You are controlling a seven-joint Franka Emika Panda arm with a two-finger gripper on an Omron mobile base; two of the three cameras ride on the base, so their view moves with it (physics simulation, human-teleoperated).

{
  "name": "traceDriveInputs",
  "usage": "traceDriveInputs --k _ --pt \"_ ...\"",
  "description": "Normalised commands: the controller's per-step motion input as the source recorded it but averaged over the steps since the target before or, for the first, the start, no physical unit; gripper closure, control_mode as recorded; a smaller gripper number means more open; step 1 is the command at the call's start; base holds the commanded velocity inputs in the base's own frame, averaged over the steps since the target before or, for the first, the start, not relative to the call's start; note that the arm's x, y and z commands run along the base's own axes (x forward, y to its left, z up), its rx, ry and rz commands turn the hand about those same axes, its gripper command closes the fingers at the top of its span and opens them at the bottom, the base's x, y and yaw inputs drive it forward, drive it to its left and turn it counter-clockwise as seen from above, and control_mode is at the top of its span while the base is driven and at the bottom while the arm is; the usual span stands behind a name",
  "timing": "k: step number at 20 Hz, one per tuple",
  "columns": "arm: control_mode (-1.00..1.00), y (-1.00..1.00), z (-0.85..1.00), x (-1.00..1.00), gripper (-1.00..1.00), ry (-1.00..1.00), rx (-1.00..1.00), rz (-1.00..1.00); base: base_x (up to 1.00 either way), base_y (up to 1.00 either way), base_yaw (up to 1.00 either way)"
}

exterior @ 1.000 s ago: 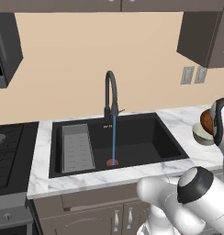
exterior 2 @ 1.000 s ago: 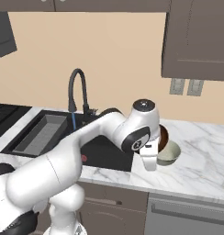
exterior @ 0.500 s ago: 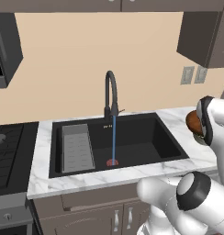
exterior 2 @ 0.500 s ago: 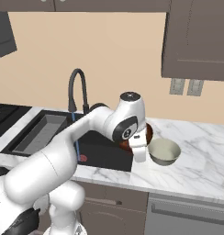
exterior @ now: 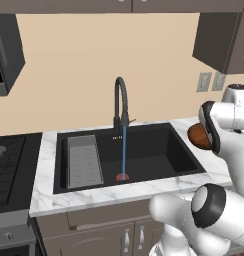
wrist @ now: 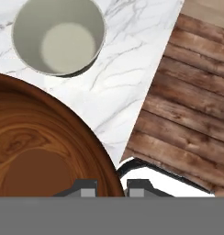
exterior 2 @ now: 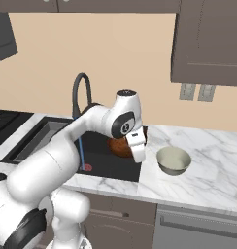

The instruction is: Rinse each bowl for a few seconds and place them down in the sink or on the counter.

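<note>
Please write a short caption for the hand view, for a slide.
Gripper shut on the rim of the wooden bowl, above the marble counter beside the pale bowl.

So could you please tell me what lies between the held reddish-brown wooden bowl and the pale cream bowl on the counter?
Only bare white marble counter separates the reddish-brown wooden bowl from the pale cream bowl, seen in the hand view.

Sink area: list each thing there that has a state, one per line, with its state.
faucet: running, a thin stream falling to the drain.
sink: no bowl in it.
wooden bowl: held by its rim, lifted off the counter at the sink's right edge.
gripper: shut on the wooden bowl.
pale bowl: upright on the counter, empty.
</note>
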Motion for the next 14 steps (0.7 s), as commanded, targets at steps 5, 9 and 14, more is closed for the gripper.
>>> traceDriveInputs --k 5,9,14 --pt "-1.00 0.35 0.00 0.16 1.00 0.13 0.00 0.14 0.00 0.00 0.00" --pt "-1.00 0.35 -0.08 0.13 1.00 0.06 0.00 0.13 0.00 0.00 0.00" --pt "-1.00 0.36 -0.12 0.13 1.00 0.03 0.00 0.12 0.00 0.00 0.00"
